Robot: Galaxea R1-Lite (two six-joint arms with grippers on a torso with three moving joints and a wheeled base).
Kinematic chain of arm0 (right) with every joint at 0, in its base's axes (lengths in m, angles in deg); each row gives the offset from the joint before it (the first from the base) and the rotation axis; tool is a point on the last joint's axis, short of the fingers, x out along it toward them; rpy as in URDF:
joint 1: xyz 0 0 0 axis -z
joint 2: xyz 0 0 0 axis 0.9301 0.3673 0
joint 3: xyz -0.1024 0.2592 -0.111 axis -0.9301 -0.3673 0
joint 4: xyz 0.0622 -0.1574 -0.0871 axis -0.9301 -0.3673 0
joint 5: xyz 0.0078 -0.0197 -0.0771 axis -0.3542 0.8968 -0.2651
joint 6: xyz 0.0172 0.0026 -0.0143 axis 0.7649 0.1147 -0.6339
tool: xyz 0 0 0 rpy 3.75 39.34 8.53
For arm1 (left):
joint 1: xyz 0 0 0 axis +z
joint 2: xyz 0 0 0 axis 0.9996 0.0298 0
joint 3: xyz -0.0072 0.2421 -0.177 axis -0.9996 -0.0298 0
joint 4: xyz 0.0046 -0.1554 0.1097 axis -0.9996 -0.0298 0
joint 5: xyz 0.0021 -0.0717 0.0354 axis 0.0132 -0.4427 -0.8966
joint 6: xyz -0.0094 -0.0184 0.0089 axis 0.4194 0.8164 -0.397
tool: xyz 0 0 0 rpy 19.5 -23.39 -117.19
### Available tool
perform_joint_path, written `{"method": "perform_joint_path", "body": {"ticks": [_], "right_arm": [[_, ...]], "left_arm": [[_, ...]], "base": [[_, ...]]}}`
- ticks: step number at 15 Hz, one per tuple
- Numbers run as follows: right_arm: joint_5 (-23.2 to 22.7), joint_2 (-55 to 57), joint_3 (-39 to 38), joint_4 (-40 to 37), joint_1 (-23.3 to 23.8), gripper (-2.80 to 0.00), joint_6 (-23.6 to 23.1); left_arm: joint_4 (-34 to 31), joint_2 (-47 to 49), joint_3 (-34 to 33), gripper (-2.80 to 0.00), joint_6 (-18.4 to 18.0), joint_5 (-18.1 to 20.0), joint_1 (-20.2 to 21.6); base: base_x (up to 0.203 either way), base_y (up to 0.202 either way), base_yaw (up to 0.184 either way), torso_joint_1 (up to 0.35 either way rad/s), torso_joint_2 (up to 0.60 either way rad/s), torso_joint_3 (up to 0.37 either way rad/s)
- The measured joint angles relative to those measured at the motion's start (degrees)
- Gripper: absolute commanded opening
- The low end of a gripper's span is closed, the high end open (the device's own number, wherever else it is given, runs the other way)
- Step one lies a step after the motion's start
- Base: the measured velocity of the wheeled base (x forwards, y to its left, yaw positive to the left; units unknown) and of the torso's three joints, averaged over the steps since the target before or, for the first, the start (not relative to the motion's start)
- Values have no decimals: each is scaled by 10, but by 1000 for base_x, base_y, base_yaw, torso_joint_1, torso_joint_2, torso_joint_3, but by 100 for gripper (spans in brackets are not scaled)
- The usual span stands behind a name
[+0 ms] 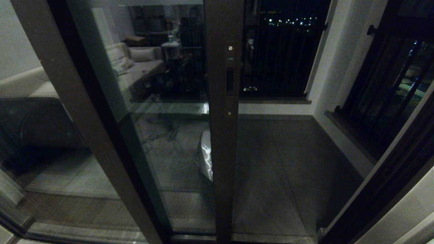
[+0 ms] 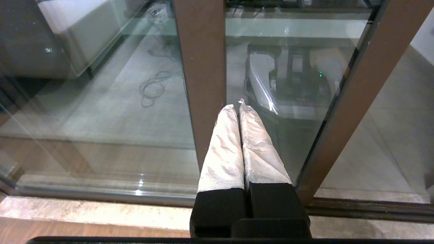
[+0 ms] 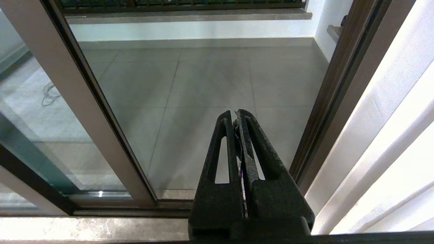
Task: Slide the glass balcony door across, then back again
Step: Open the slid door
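The glass balcony door (image 1: 162, 101) stands part-way across the opening. Its dark brown stile (image 1: 223, 152) carries a narrow black handle slot (image 1: 230, 79) with small screws. The gap to the right of the stile is open to the balcony. Neither gripper shows in the head view. My left gripper (image 2: 237, 105), with white-wrapped fingers, is shut on nothing. It points at the glass between a plain brown post (image 2: 200, 67) and the door's stile (image 2: 359, 84). My right gripper (image 3: 236, 112), black, is shut and empty, facing the open gap. The stile (image 3: 84, 101) lies to one side of it, apart from it.
A wider plain post (image 1: 67, 101) of the fixed pane stands at the left. The door jamb (image 1: 383, 183) bounds the opening at the right, with a white curtain (image 3: 390, 135) beside it. Black railings (image 1: 278, 61) and the tiled balcony floor (image 1: 281, 162) lie beyond. The floor track (image 3: 101, 203) runs below.
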Motion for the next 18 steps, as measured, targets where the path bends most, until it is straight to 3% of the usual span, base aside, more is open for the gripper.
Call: {"method": "perform_joint_path", "body": {"ticks": [18], "right_arm": [[0,0,-2,-1,0,-280,0]], "left_arm": [[0,0,0,-280,0,0,0]], "base": [[0,0,0,0,0,0]]}}
